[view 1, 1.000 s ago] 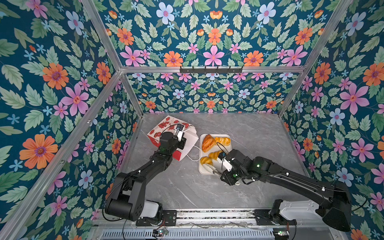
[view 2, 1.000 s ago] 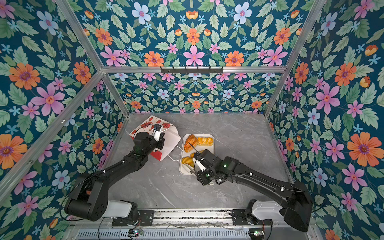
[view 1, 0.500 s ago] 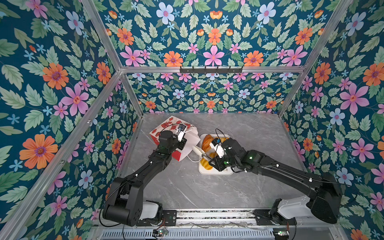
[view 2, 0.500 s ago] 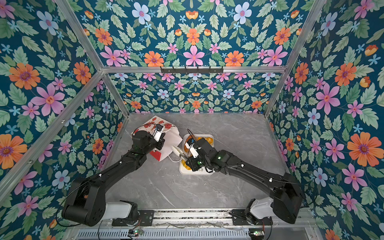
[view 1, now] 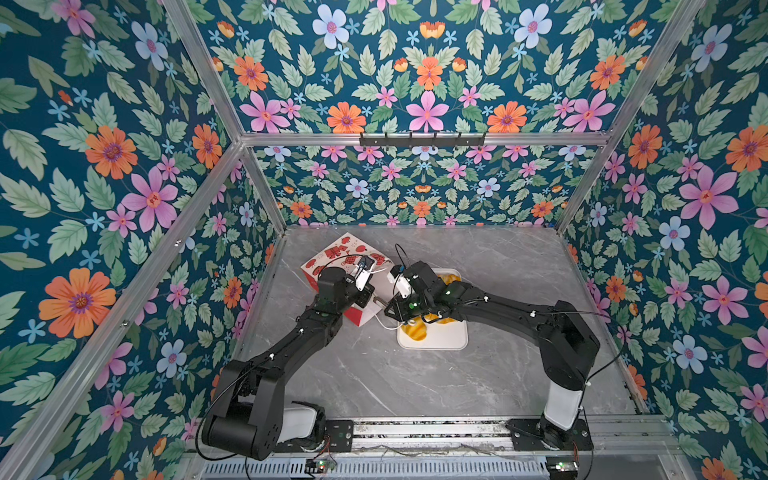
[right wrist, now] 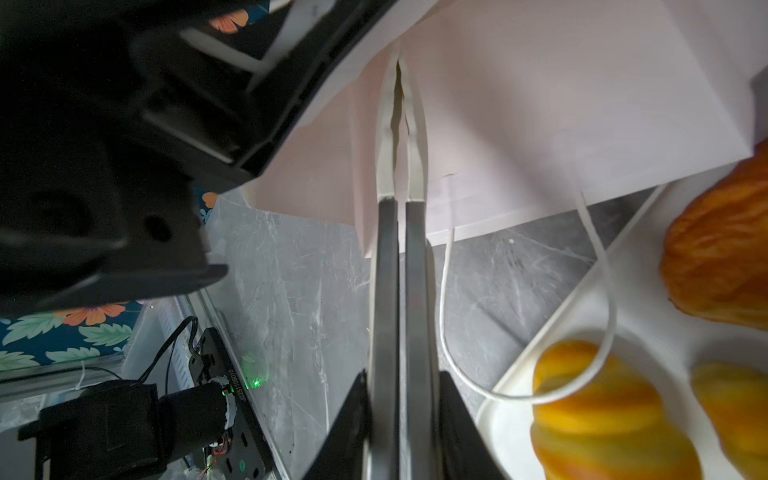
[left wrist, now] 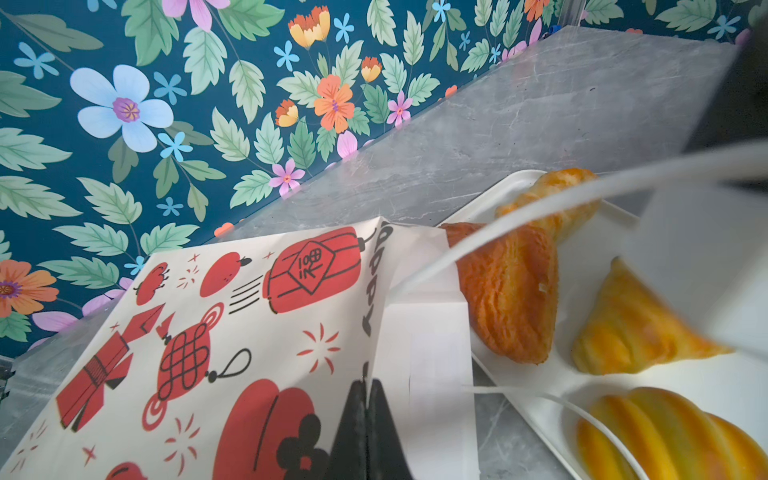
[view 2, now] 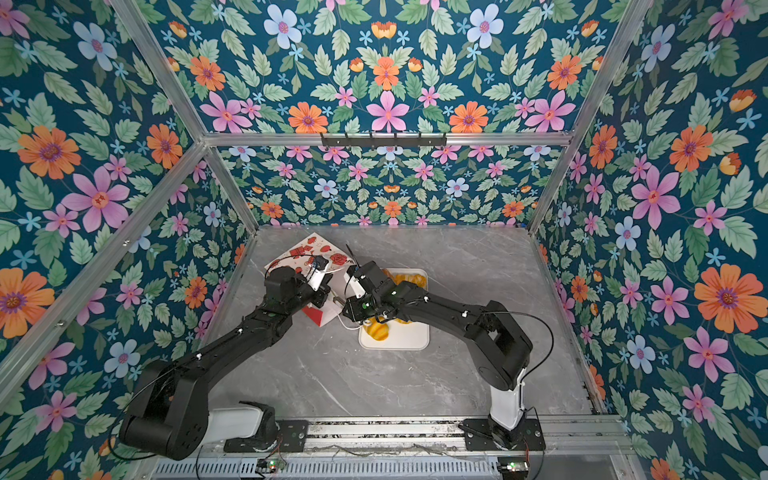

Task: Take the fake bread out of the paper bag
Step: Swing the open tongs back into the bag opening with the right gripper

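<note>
As left hand (left wrist: 365,388) pinches paper bag (left wrist: 249,332), right hand (right wrist: 400,83) closed alongside, elbows bent

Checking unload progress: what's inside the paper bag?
At the mouth of the paper bag only plain white lining shows, no bread. The deeper interior is hidden by its printed top wall, pinched by the left gripper. At least four pastries sit on the white tray.
</note>
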